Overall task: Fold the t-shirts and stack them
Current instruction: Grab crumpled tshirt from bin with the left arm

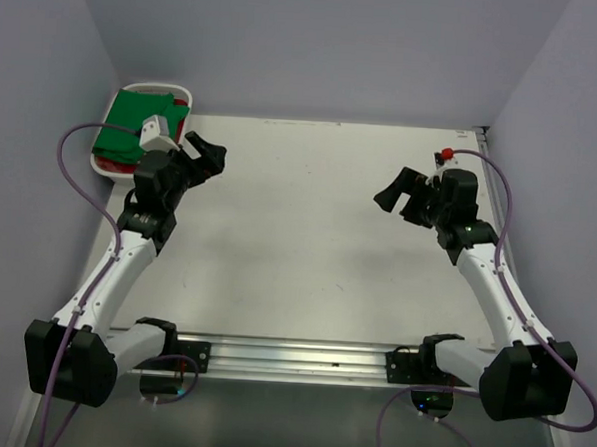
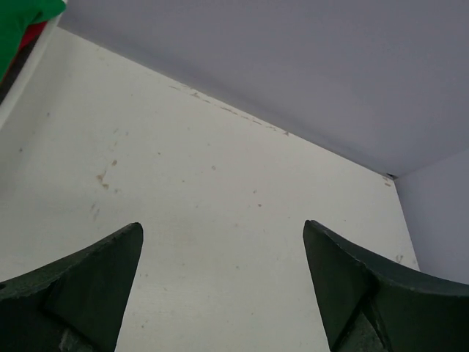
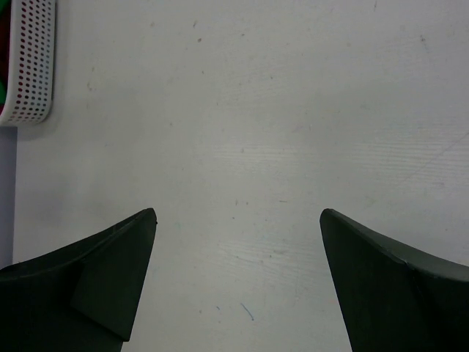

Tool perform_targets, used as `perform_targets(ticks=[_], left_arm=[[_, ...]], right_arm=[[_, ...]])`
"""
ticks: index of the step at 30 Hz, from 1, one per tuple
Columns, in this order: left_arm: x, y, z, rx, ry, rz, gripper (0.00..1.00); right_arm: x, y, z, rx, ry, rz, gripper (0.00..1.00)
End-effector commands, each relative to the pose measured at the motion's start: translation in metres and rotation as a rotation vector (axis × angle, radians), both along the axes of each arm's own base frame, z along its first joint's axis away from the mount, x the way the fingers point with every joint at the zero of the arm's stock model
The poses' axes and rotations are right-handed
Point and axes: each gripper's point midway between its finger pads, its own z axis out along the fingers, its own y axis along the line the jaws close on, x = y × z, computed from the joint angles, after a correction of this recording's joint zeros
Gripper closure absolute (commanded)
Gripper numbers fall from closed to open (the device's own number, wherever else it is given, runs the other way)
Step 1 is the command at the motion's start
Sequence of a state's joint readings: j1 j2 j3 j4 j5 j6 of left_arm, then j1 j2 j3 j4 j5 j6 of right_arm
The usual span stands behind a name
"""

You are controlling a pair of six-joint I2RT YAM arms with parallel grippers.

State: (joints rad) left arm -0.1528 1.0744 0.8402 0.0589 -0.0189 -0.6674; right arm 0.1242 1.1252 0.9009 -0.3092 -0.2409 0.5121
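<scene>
Fingers [image 2: 88, 286] of left gripper [image 1: 204, 158]: spread wide, nothing between them, only bare table [image 1: 297, 243] underneath. Fingers [image 3: 95, 286] of right gripper [image 1: 395, 194]: likewise fully apart, holding nothing, hanging over the right of the overhead frame.

Green shirt [image 1: 134, 123]: bunched on top in the basket [image 1: 157, 86], upper left of the overhead frame; corner also visible at the top left of the left wrist view. Red shirt [image 1: 108, 160]: beneath the green, showing at the lower edge and right side of the pile. Neither folded nor laid out yet.

Step in hand, by judgement: fetching the first shirt. Best taken with the left gripper, parked just beside the basket. Swing over the rim, come down on the green cloth alone, pinch a raised fold near its top. Avoid digging deep and catching the red layer. Lift clear of the basket wall before carrying to the middle of the frame. Keep the right gripper ready to spread the cloth flat.
</scene>
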Motion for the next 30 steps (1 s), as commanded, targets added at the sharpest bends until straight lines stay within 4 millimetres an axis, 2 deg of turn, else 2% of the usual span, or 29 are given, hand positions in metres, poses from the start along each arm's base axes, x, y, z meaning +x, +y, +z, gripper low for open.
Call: perform_targets(ticks=[1,3,4,5,6,7,8,9,10,11,12,13,14,15,16,18,19,21,22,23,24,25,27,29,30], left_arm=[[0.011,0.019,0.005,0.078,0.018,0.089,0.05],[0.018,0.024,-0.013,0.114,0.081,0.113,0.05],[0.022,0.027,-0.013,0.131,0.087,0.128,0.05],[0.028,0.040,-0.032,0.163,0.153,0.201,0.07],[0.034,0.051,-0.027,0.162,0.167,0.273,0.08],[0.038,0.059,-0.032,0.176,0.196,0.326,0.09],[0.042,0.078,-0.053,0.231,0.267,0.433,0.10],[0.047,0.085,-0.056,0.249,0.284,0.479,0.11],[0.062,0.088,-0.062,0.275,0.309,0.509,0.11],[0.066,0.101,-0.064,0.322,0.322,0.582,0.11],[0.079,0.104,-0.051,0.339,0.305,0.613,0.11],[0.086,0.110,-0.053,0.367,0.323,0.646,0.11],[0.093,0.116,-0.078,0.436,0.399,0.677,0.10],[0.107,0.118,-0.063,0.451,0.379,0.690,0.10],[0.117,0.119,-0.080,0.495,0.421,0.692,0.09],[0.129,0.124,-0.071,0.524,0.413,0.716,0.04],[0.135,0.124,-0.077,0.538,0.416,0.708,0.02],[0.148,0.129,-0.072,0.520,0.394,0.689,0.01],[0.154,0.132,-0.079,0.523,0.406,0.684,0.01],[0.154,0.144,-0.084,0.528,0.434,0.697,0.01],[0.161,0.149,-0.073,0.519,0.420,0.709,0.01],[0.164,0.156,-0.081,0.533,0.446,0.713,0.02],[0.170,0.170,-0.073,0.530,0.442,0.720,0.02],[0.175,0.182,-0.076,0.515,0.447,0.710,0.02],[0.179,0.186,-0.070,0.508,0.436,0.712,0.02]], right_arm=[[0.001,-0.001,-0.002,-0.024,-0.014,0.012,0.01],[0.000,0.001,-0.004,-0.023,-0.013,0.027,0.01],[0.001,0.003,-0.004,-0.011,-0.020,0.038,0.01],[0.000,0.006,-0.006,0.001,-0.014,0.045,0.01],[0.001,0.007,-0.006,0.009,-0.020,0.050,0.01],[0.001,0.009,-0.005,0.016,-0.023,0.056,0.01],[-0.002,0.012,-0.008,0.029,-0.015,0.069,0.01],[-0.002,0.012,-0.009,0.032,-0.013,0.073,0.01],[-0.002,0.013,-0.008,0.036,-0.022,0.077,0.01],[-0.004,0.014,-0.013,0.038,-0.010,0.081,0.01],[-0.005,0.015,-0.014,0.042,-0.010,0.088,0.01],[-0.005,0.016,-0.014,0.046,-0.013,0.090,0.01],[-0.007,0.016,-0.017,0.044,-0.008,0.094,0.01],[-0.008,0.017,-0.018,0.046,-0.006,0.103,0.01],[-0.010,0.017,-0.023,0.043,0.001,0.107,0.01],[-0.013,0.017,-0.025,0.033,-0.003,0.118,0.01],[-0.015,0.017,-0.030,0.033,0.005,0.121,0.01],[-0.017,0.018,-0.032,0.034,0.001,0.128,0.01],[-0.019,0.017,-0.036,0.031,0.011,0.126,0.01],[-0.020,0.017,-0.038,0.026,0.014,0.127,0.01],[-0.021,0.015,-0.038,0.020,0.012,0.124,0.01],[-0.023,0.014,-0.041,0.014,0.019,0.120,0.01],[-0.025,0.013,-0.042,0.008,0.017,0.120,0.01],[-0.024,0.013,-0.042,0.010,0.013,0.115,0.01],[-0.025,0.013,-0.042,0.009,0.015,0.117,0.01]])
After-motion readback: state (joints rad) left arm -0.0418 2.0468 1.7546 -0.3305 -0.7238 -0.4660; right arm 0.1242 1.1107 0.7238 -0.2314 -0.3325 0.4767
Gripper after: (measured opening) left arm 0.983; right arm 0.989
